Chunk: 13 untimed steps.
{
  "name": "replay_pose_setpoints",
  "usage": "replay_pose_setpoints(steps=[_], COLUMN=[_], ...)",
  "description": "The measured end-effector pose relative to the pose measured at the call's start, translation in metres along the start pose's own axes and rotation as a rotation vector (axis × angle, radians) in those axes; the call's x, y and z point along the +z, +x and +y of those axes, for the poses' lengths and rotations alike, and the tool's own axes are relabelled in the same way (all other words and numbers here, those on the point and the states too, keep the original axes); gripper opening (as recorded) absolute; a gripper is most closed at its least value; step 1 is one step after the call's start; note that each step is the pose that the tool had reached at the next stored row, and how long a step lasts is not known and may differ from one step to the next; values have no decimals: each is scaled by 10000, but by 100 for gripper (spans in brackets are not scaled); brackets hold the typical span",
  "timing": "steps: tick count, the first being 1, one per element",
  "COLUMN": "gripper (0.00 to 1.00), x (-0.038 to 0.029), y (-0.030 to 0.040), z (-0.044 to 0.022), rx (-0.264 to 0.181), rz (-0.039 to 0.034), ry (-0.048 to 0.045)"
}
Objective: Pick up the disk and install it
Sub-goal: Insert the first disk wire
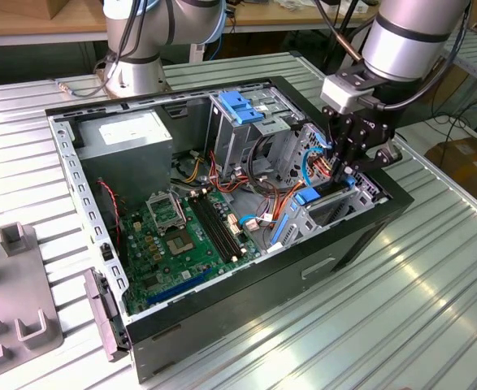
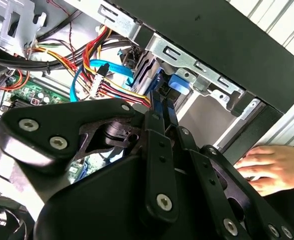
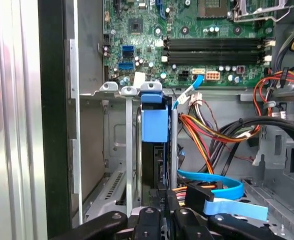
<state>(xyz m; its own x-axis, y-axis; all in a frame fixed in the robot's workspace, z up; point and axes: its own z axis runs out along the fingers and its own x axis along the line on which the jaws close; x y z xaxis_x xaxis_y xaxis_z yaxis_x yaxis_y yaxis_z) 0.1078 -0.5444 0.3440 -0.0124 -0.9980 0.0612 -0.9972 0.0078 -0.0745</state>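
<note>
claw is clamped on the disk, holding it upright in the drive bay slot at the case edge, hand resting nearby

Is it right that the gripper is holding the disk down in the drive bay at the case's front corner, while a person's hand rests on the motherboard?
Not quite. The gripper does hold the disk in the drive bay, but the hand rests outside the case, on the table, as the second wrist view shows.
</note>
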Motion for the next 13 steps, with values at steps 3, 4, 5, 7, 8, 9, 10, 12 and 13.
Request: replay_pose_setpoints(steps=[3,4,5,7,8,9,10,12,13], gripper=[17,17,17,17,17,17,17,17,17], x=[3,-1,-10,-62,-62,-62,-61,-61,-60], y=[0,0,0,4,4,4,3,6,8], z=[0,0,-1,-5,-5,-5,-5,-5,-5], rx=[0,0,0,0,0,-1,-1,2,6], rz=[-1,-2,-9,-3,-4,-1,-5,-38,-87], ry=[0,0,-3,-12,-12,-12,-12,-13,-13])
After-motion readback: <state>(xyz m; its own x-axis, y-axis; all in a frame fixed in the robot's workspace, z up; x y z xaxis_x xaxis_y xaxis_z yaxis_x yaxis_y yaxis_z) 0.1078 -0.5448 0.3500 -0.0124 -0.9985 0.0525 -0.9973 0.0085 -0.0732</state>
